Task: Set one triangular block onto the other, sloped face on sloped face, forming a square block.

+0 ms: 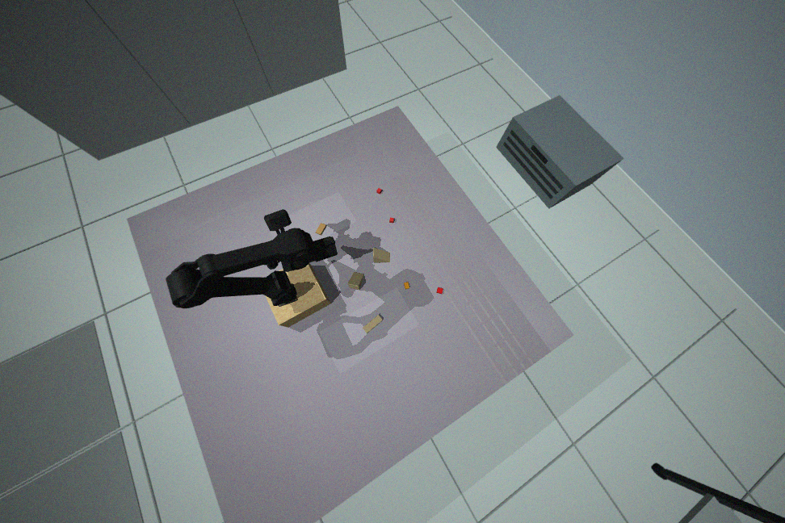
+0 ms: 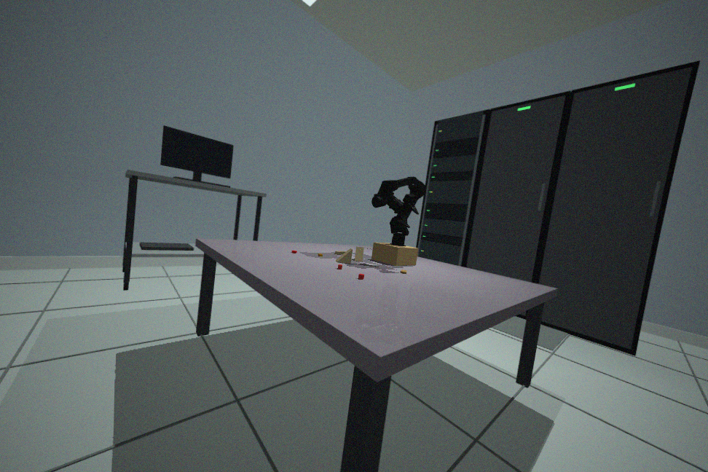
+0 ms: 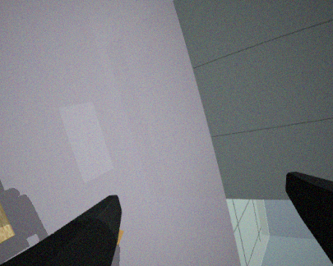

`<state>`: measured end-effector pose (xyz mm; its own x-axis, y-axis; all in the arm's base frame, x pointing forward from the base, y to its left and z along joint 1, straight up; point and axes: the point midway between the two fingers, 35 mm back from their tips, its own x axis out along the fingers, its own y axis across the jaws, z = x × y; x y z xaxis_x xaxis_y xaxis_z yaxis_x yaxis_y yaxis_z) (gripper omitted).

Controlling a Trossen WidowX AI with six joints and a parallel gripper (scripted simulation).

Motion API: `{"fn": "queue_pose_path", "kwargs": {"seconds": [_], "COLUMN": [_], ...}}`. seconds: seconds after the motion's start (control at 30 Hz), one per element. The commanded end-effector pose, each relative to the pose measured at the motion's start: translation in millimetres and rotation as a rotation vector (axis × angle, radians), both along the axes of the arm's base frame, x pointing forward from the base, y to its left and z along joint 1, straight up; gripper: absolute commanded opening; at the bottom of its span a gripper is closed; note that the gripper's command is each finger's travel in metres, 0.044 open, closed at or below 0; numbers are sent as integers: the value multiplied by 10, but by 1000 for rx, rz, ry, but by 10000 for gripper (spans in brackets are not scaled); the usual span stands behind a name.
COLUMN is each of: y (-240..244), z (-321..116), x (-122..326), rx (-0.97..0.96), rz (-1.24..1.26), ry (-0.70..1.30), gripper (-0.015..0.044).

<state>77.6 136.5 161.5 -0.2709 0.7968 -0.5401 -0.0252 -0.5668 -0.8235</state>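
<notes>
A tan triangular block (image 1: 381, 254) (image 2: 344, 256) rests on the table; its sloping outline shows in the exterior view. A second tan block (image 1: 356, 281) (image 2: 359, 253), looking like the other triangular block, stands close by with a gap between them in the top view. Its slope is hard to make out. Neither lies on the other. My gripper (image 3: 202, 194) is open and empty, its fingers wide apart in the wrist view, raised above the table and away from both blocks. Its fingertips are hard to make out in the top and exterior views.
The arm stands on a wooden box (image 1: 304, 305) (image 2: 394, 254). A flat plank (image 1: 373, 323), a small orange-tan piece (image 1: 321, 228) (image 2: 403, 272), a small orange piece (image 1: 407, 285) and red cubes (image 1: 379, 190) (image 1: 392, 219) (image 1: 439, 290) lie around the blocks. The wrist view shows a table edge.
</notes>
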Motion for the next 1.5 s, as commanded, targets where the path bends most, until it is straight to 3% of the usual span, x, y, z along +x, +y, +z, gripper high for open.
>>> {"fn": "queue_pose_path", "kwargs": {"seconds": [0.0, 0.4, 0.97, 1.33, 1.47], "y": [-3, -276, -552, -765, -784], "z": [-3, -332, -705, -1008, -1036], "x": [15, 1161, 2181, 2899, 2959], "rx": [-1, -69, -39, 93, 111], "rz": [11, 869, 1716, 2372, 2430], "ry": [-16, -909, -1314, -1372, -1366], "gripper": [426, 440, 440, 440, 440]}}
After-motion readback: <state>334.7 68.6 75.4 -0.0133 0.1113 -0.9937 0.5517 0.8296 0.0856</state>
